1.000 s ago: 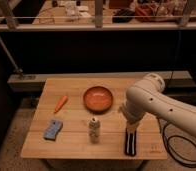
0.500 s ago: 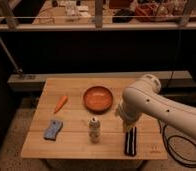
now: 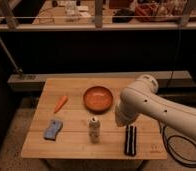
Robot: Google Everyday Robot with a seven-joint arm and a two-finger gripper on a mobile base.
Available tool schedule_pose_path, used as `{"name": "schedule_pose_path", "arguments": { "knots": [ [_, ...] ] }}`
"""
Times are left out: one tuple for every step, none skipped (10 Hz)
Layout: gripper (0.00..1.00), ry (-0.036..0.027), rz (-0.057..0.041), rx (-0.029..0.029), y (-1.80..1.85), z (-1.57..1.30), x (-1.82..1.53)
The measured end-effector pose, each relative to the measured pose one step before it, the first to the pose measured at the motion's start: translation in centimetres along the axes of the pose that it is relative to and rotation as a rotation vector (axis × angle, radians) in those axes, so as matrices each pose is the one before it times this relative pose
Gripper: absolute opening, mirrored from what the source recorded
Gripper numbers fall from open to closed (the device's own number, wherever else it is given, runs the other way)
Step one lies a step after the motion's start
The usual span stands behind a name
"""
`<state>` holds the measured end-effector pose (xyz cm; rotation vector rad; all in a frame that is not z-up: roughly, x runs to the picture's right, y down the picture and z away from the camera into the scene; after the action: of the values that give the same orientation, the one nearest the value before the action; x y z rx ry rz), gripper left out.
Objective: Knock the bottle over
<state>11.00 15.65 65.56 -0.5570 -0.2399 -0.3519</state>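
End effector (image 3: 120, 121): hangs low at the surface's (image 3: 73, 145) front right, level with the bottle (image 3: 94, 129) but apart; grip state cannot be told. Bottle: upright, front centre, its near flank unobstructed, apparently suiting a sideways push.

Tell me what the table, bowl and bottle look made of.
The table looks like matte pale wood; the bowl, dull orange, plastic or clay; the bottle, whitish, probably plastic. The claw hangs beside the bottle, near the table's front edge.
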Motion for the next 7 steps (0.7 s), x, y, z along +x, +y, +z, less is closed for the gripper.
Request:
{"name": "schedule_pose_path", "arguments": {
  "knots": [
    [0.01, -0.00577, -0.03072, -0.01134, -0.130, 0.370, -1.165],
    [0.01, -0.00090, -0.01205, -0.00659, 0.457, 0.407, -0.360],
    [0.01, -0.00264, -0.01438, -0.00469, 0.504, 0.319, -0.183],
    [0.01, -0.00399, -0.01305, -0.00317, -0.107, 0.129, -0.194],
    [0.01, -0.00393, -0.01366, -0.00227, -0.238, 0.099, -0.264],
    [0.01, -0.00190, -0.00834, -0.00469, -0.122, 0.169, -0.154],
    [0.01, -0.00029, -0.02221, -0.00739, -0.330, 0.349, -0.712]
  ]
}}
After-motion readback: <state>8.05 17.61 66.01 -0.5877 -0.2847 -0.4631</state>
